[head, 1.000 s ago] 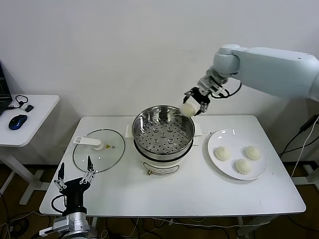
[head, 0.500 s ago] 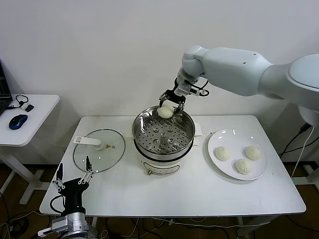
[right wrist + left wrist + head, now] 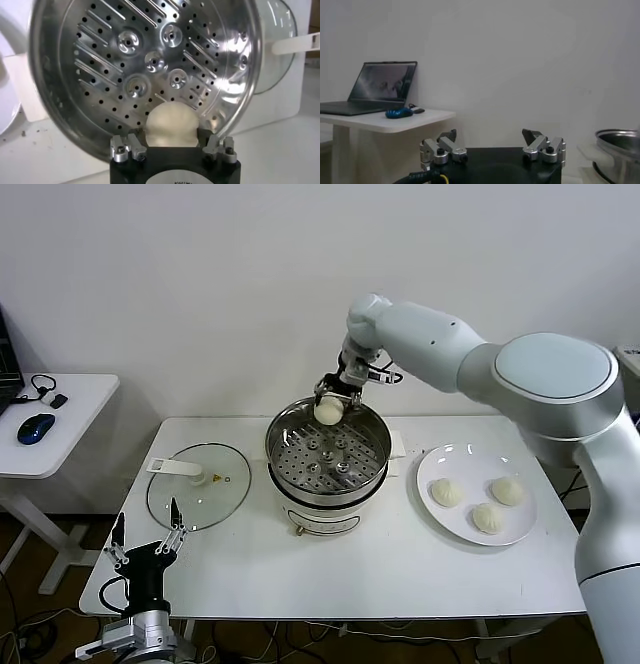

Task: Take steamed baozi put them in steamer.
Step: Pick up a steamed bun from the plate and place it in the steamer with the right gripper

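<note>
Baozi (image 3: 329, 411) — one cream-white bun — is held between the closed-in fingers of the right gripper (image 3: 331, 396) above the far rim of the steamer (image 3: 328, 452). Three more buns (image 3: 446, 492) are left on the white plate (image 3: 523, 528). Beside the table's near-left corner, the left gripper (image 3: 148, 548) is parked — jaws spread wide.

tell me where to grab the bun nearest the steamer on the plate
Grip the leftmost baozi across its widest part, low on the dome, coming straight down from above. It sits dome up on the flat white plate, apart from the other two baozi, so the jaws have room on either side.
</note>
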Available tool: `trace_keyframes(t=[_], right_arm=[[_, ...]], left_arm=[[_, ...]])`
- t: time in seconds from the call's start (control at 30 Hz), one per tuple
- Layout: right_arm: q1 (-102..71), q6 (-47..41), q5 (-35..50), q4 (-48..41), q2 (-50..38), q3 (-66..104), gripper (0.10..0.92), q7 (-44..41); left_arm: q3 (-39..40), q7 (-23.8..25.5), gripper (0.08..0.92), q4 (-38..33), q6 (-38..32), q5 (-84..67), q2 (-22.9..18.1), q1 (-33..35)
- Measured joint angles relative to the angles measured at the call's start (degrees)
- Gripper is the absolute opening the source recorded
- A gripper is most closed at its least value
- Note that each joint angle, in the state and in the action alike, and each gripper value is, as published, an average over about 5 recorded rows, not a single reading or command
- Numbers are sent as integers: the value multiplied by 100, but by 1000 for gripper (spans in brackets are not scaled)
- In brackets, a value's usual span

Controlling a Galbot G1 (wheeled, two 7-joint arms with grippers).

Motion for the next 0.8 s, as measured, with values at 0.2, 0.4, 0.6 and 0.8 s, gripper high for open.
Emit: trace_keyframes(t=[0.2,0.4,0.6,0.8], right_arm=[[-233,-1,-104,-240,155,107,704,18],[-348,-2,-154,-389,246,186,705,19],[-362,-5,-154,-440,260,197,783,-24],[-236,-5,71,-359,206,93,822,-106]], left_arm=[[-37,0,823,0,0,-20,0,-9],[-44,0,823,4,5,-35,0,-20],[-34,-1,823,4,17,-44,0,-32],[-22,2,823,-29,40,-45,0,-31]])
